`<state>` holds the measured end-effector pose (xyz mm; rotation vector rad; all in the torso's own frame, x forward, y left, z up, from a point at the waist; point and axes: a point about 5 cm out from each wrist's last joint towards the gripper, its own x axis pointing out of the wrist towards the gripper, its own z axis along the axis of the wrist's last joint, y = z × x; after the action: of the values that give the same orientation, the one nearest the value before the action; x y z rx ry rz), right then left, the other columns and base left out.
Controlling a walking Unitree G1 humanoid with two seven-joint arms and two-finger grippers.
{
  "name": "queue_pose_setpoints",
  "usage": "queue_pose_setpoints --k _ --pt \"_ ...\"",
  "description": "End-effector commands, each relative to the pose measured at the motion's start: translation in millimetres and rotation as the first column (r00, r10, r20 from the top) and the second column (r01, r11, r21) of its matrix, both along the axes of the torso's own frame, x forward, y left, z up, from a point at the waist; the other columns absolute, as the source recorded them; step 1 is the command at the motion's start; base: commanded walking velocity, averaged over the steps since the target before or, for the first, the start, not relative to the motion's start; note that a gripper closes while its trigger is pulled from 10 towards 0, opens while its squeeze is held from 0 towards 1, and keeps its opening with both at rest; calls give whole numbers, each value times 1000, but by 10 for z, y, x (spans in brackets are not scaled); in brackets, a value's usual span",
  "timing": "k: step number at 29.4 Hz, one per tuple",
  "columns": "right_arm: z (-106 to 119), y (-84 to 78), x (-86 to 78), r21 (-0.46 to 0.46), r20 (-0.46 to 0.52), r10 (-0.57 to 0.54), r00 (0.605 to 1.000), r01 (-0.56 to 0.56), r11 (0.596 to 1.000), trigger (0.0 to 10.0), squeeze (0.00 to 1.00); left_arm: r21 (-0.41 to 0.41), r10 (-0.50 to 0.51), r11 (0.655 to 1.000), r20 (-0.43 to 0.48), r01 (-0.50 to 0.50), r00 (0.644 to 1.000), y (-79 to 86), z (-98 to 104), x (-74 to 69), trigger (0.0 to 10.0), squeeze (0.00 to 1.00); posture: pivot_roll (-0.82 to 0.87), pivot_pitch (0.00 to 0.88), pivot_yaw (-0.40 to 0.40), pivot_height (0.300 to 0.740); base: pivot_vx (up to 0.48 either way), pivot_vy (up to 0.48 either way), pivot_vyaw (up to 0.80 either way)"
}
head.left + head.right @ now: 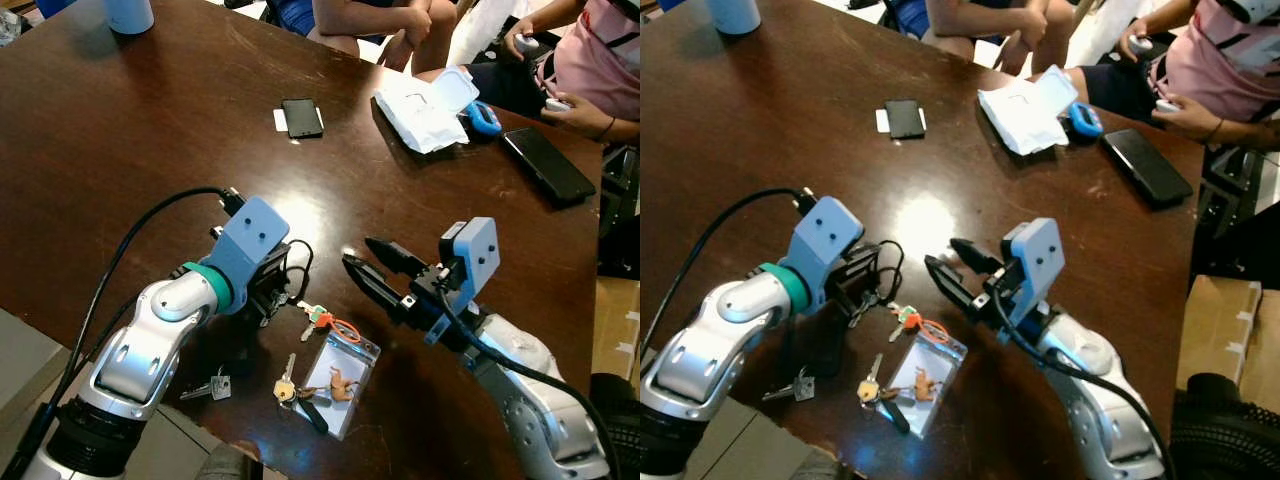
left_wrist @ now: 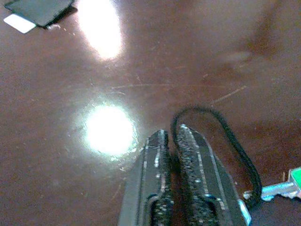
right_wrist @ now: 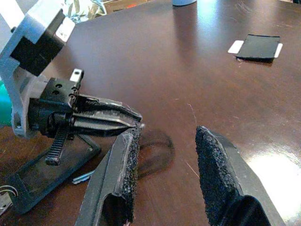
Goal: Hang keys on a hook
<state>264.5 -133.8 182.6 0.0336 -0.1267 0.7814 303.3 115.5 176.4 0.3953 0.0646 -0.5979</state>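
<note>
A bunch of keys (image 1: 316, 314) lies on the dark wooden table (image 1: 120, 160), with a green-headed key, an orange ring (image 1: 346, 328), a clear badge holder (image 1: 341, 375) and a gold key (image 1: 285, 386). A thin black cord (image 2: 235, 146) loops out from the bunch. My left gripper (image 1: 283, 275) is low over the table with its fingers (image 2: 200, 165) shut together, and the cord comes out from between the tips. My right gripper (image 1: 357, 251) is open just right of the keys, facing the left one, holding nothing. A flat black base (image 3: 42, 175) lies under the left gripper.
A black phone (image 1: 301, 117) on a white card lies mid-table. A white bag (image 1: 425, 110), a blue object and a second phone (image 1: 546, 162) are at the far right. People sit along the far edge. A blue cup (image 1: 128, 12) stands far left. The table's near edge runs under my left arm.
</note>
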Motion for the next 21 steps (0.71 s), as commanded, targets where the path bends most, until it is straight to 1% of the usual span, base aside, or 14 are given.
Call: queue_pose_setpoints --k 1,5,9,10,15,18,19,21 --pt "-26 -18 -28 0 -9 -8 1000 8 1000 10000 0 13 -17 1000 -20 17 1000 -30 -70 -42 10000 1000 -34 215 29 740 0 0 0" --pt "-35 -17 -17 -1 -10 -7 1000 7 1000 10000 0 13 -20 1000 -25 20 999 -36 -88 -38 10000 1000 -33 206 28 740 0 0 0" --pt "-10 -10 12 1 -1 -5 1000 5 1000 10000 0 35 -20 999 -21 21 1000 -34 -100 -26 10000 1000 -36 209 19 740 0 0 0" --pt "-6 -11 18 2 1 -4 1000 4 1000 10000 0 43 -23 999 -22 24 999 -37 -108 -29 10000 0 -35 206 16 740 0 0 0" --pt "-3 -1 24 -2 1 3 1000 -3 1000 10000 0 42 -48 998 -30 49 998 -56 -119 -69 10000 0 -36 203 12 740 0 0 0" --pt "-3 2 28 -2 1 3 1000 -3 1000 10000 0 25 -49 998 -35 49 998 -56 -118 -67 10000 0 -37 199 15 740 0 0 0" --pt "-9 3 29 -3 1 2 1000 -2 1000 10000 0 -4 -52 999 -46 52 998 -65 -104 -64 10000 0 -36 200 15 740 0 0 0" --pt "-9 3 29 -3 1 2 1000 -2 1000 10000 0 -4 -52 999 -46 52 998 -65 -104 -64 10000 0 -36 200 15 740 0 0 0"
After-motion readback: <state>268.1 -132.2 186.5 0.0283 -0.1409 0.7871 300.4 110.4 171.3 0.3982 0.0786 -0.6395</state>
